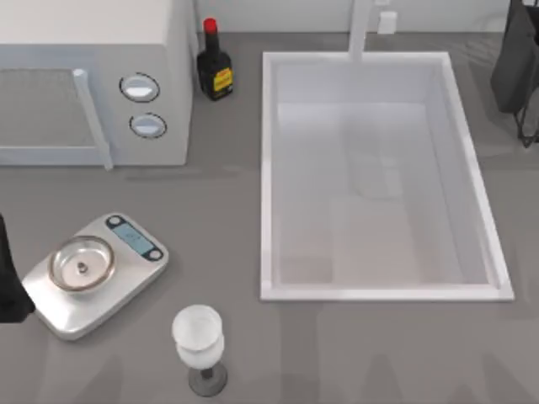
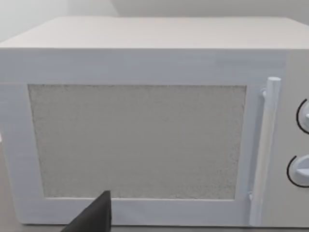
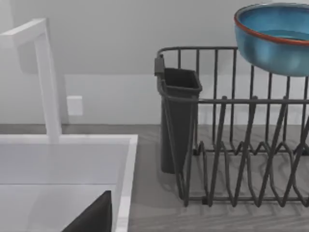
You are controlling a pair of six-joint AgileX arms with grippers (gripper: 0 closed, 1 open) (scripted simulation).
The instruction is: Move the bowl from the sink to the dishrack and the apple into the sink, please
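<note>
The blue bowl with its reddish rim shows in the right wrist view, up at the top rail of the dark wire dishrack. Whether it rests on the rack I cannot tell. The white sink lies right of the table's middle with its tap at the far rim, and nothing lies in the basin. The apple is out of view. A dark part of my right gripper hangs over the sink's rim, beside the rack. My left gripper faces the microwave door, and that arm sits at the table's left edge.
A white microwave fills the far left, with a dark sauce bottle beside it. A steel kitchen scale and a wine glass stand at the front left. A cutlery holder hangs on the dishrack's near end.
</note>
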